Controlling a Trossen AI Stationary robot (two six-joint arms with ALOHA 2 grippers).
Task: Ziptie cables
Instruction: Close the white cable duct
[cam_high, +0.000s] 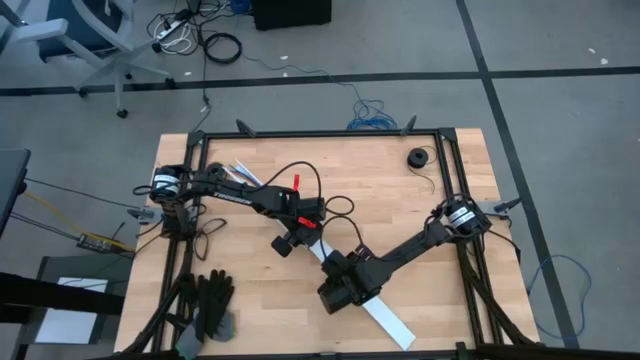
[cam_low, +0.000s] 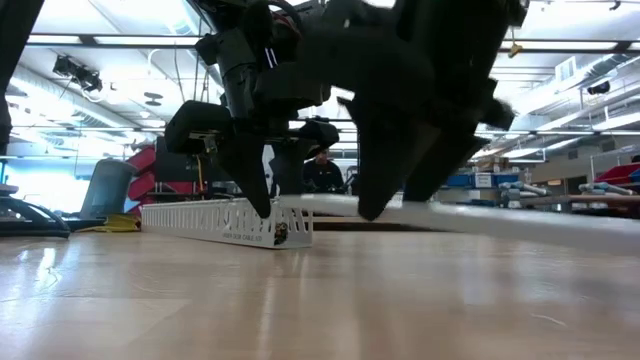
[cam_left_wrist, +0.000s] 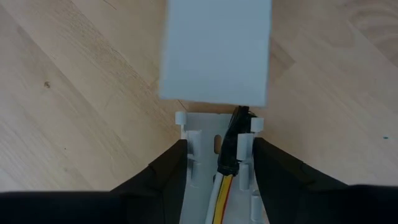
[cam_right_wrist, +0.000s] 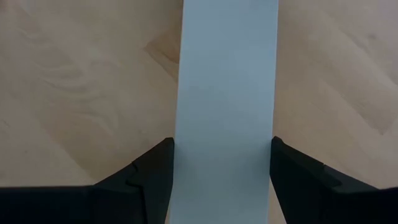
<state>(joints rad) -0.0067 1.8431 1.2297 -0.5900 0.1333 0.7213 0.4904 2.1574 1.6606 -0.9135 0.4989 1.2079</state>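
The left gripper (cam_high: 292, 240) stands near the middle of the wooden table (cam_high: 400, 215), lowered onto the open end of a long white slotted channel (cam_left_wrist: 214, 171). In the left wrist view its two dark fingers (cam_left_wrist: 163, 177) press against the outer side walls of the channel, one on each side, so the tool is clamped on the channel.

The cables (cam_left_wrist: 221, 190) lie inside this channel, between its slotted walls. What shows of them in the left wrist view is a short run of thin wires lying side by side: one white, one yellow, one orange-red. They lead to a small dark plug end that sits at the channel's open end, just short of a flat white cover strip (cam_left_wrist: 216, 50). The rest of the cables is mostly hidden below the gripper body. No tie around them can be made out.

The right gripper (cam_high: 340, 290) is lower on the table, toward the front edge, over the flat white strip (cam_right_wrist: 227, 106). In the right wrist view its fingers (cam_right_wrist: 152, 171) touch both long edges of the strip, holding it between them.

In the low view the channel (cam_low: 225, 222) rests on the table top with its slotted wall facing the camera, and the left gripper's fingers reach down onto it. A person (cam_low: 322, 170) sits in the room beyond. A pair of dark gloves (cam_high: 212, 300) lies at the table's front left corner, and a small dark spool (cam_high: 417, 158) near the back right.
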